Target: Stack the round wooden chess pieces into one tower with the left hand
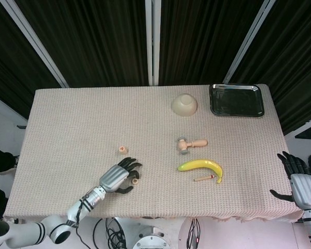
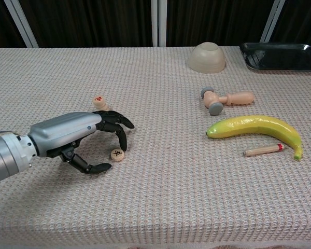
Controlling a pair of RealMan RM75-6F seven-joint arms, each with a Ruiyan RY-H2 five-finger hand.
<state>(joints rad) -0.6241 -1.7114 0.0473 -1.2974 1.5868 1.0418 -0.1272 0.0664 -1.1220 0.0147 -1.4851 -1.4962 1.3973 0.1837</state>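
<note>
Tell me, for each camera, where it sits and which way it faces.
Head view: sits high, looks steeply down on the whole table; shows the left hand with its arm, and the right hand at the table's edge.
Chest view: sits low at the near edge, looks across the table toward the curtains; shows only the left hand.
Both share the left hand, two chess pieces, banana, bowl and tray.
</note>
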